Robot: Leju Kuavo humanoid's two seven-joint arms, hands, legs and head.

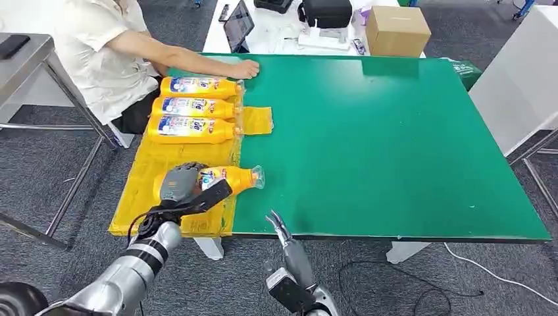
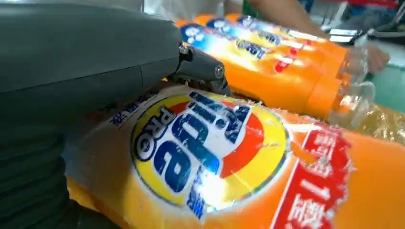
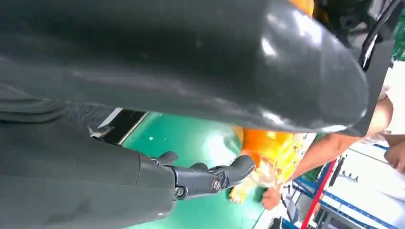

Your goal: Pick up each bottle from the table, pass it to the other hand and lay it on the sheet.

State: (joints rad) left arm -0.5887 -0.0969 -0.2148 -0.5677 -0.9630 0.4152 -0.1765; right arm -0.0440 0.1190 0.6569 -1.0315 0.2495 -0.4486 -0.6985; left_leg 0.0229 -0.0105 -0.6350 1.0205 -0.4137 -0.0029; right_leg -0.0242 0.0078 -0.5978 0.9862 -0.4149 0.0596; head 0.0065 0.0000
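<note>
Four orange bottles lying on or held just above the yellow sheet (image 1: 141, 172) at the left end of the green desk (image 1: 395, 145). Three of them (image 1: 195, 107) side by side at the far end of the sheet, caps pointing toward the desk's middle, close together in a neat row. Fourth bottle (image 1: 231, 178) nearer the robot, set apart from the row, on its side with its clear cap just past the sheet's edge over the green surface. Left hand (image 1: 181, 184) wrapped over this near bottle's body, holding it just above the sheet; from the left wrist camera, label (image 2: 205, 148) close up under the grey thumb (image 2: 95, 52), with the row of three (image 2: 277, 62) behind. Right hand (image 1: 279, 227) at the desk's near edge, well apart from the bottles, holding nothing, fingers (image 3: 219, 174) spread loosely and stretched forward.

Seated at the far left corner, a person in a pale shirt (image 1: 99, 46), one arm stretched out and that hand (image 1: 245, 68) resting on the green surface just beyond the farthest bottle. Small yellow flap (image 1: 258, 120) of sheet jutting out beside the caps of the row. Beyond the desk, a white table with a cardboard box (image 1: 397, 29), a black bag (image 1: 326, 12) and a tablet (image 1: 238, 25).
</note>
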